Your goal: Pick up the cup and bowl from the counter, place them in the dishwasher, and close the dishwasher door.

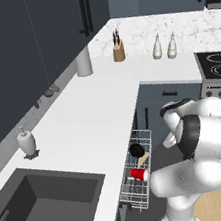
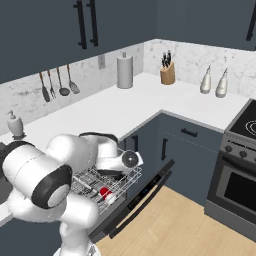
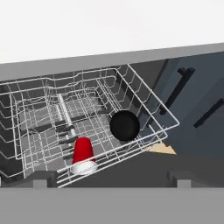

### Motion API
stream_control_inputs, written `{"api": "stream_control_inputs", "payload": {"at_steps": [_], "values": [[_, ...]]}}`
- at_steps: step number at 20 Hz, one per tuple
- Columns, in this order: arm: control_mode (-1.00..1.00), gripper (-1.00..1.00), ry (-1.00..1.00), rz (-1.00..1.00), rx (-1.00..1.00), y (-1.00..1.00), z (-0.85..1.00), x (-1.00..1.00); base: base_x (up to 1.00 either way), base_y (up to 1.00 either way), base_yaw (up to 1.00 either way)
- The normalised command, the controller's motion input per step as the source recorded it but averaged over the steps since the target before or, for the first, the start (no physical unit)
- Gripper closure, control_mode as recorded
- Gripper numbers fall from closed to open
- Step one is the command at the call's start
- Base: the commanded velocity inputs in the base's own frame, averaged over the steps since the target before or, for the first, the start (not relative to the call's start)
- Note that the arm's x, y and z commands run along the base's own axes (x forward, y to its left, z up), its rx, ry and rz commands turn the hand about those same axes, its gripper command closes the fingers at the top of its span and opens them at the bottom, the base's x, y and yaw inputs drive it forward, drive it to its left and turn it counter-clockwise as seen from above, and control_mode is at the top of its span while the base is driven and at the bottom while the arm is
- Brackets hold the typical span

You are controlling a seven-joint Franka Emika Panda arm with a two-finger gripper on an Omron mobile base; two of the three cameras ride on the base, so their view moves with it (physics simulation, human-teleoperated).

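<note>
Cup and bowl both in the pulled-out rack.

I see the cup [image 3: 83, 155] lying on its side in the white rack [image 3: 144, 89], the bowl [image 3: 124, 125] near it. The dishwasher door [image 2: 145, 197] hangs open below the counter [image 1: 79, 122]. I cannot tell how the gripper's jaws stand.

Claw's finger tips [image 3: 109, 174] barely visible at hand view's bottom edge; open or shut, impossible to tell. Cup [image 2: 105, 191] visible in the rack [image 2: 127, 176] in right base view. Sink [image 1: 28, 216] cut off by frame's lower left corner.
</note>
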Motion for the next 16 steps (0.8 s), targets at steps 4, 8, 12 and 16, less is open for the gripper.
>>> {"api": "stream_control_inputs", "payload": {"at_steps": [4,8,12,16], "values": [[-1.0,-1.0,0.0,0.0,0.0,-0.7,0.74,-0.42,0.0,0.0,0.0],[-1.0,-1.0,0.03,0.0,0.0,-0.81,0.63,-0.25,0.0,0.0,0.0],[-1.0,-1.0,0.05,0.0,0.0,-0.56,0.09,-0.02,0.0,0.0,0.0],[-1.0,-1.0,0.0,0.0,0.0,-0.57,0.0,-0.02,0.0,0.0,0.0]]}}
